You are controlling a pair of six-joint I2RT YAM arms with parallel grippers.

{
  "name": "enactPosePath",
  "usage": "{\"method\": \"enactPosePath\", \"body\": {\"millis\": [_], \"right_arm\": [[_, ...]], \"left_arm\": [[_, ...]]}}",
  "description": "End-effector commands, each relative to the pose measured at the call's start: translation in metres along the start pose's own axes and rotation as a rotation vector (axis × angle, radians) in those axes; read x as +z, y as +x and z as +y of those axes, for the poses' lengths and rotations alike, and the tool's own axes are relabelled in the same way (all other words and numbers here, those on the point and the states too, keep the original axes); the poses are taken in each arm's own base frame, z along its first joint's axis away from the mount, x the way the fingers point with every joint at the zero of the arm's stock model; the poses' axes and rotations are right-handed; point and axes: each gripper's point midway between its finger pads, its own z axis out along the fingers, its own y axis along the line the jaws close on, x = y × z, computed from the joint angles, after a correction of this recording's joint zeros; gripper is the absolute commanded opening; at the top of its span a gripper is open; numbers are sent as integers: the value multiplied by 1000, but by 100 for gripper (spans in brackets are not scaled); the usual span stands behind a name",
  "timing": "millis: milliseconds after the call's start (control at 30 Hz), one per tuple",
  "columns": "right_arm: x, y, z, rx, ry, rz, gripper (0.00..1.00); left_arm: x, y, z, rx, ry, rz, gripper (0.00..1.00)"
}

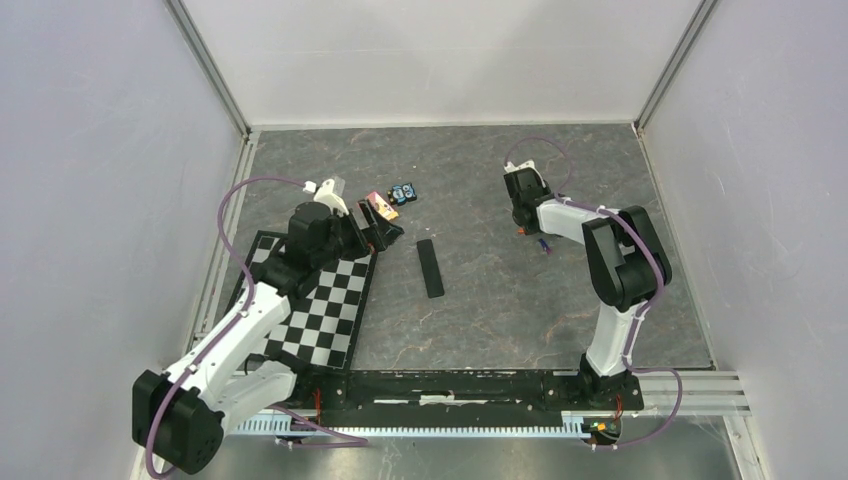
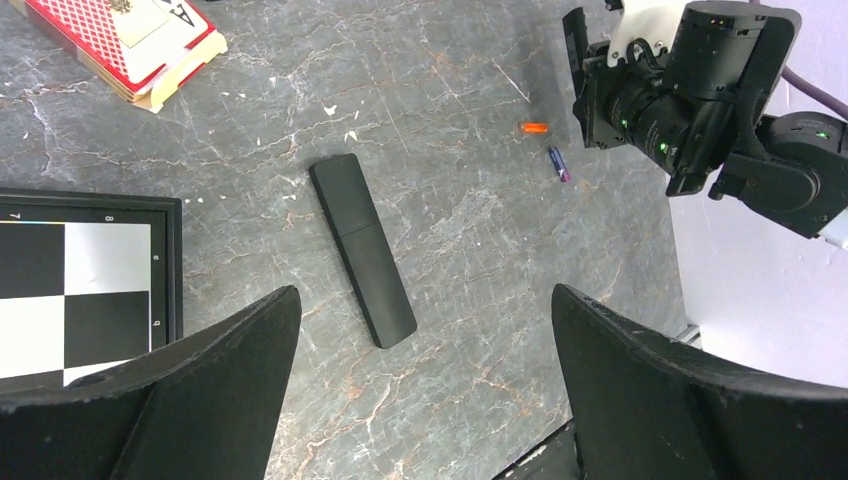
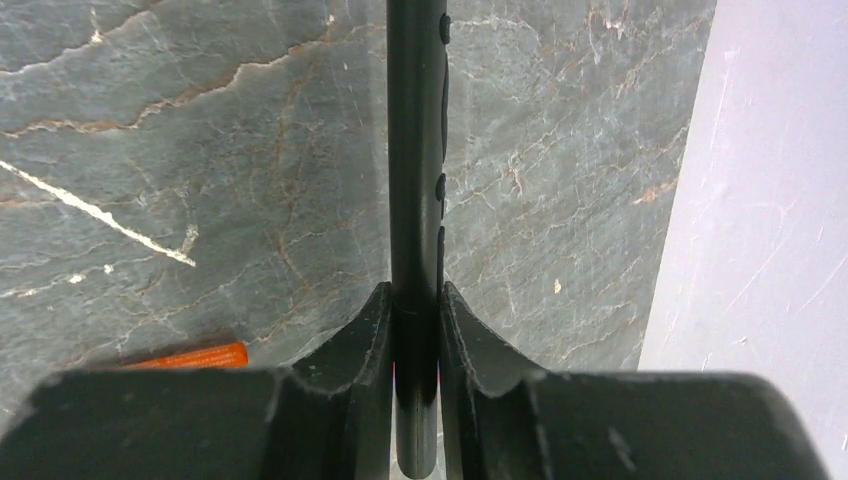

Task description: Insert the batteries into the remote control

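Gripping black remote [image 3: 415, 150], right jaws.

The desk [image 2: 470, 250] is grey marble-patterned, veined rust and white. The chessboard [image 1: 320, 300] has black and white checks inside a black frame. The flat remote [image 2: 362, 248] and the slim remote [image 3: 415, 150] are black. The orange battery [image 2: 535, 127] is plain; the purple battery [image 2: 558, 163] shades to blue. The card box [image 2: 125, 40] is red-patterned.
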Motion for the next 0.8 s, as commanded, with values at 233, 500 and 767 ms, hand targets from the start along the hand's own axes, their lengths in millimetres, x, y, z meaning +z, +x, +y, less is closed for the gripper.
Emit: {"method": "enactPosePath", "body": {"millis": [233,500,767], "right_arm": [[4,-5,13,58,-97,-56,46],[-15,-18,29,150,-253,-115,47],[-73,-58,18,328,-434,-265,63]], "left_arm": [[9,-3,-7,32,25,28,100],[14,1,-3,13,8,51,100],[22,12,16,-10,-85,101,100]]}}
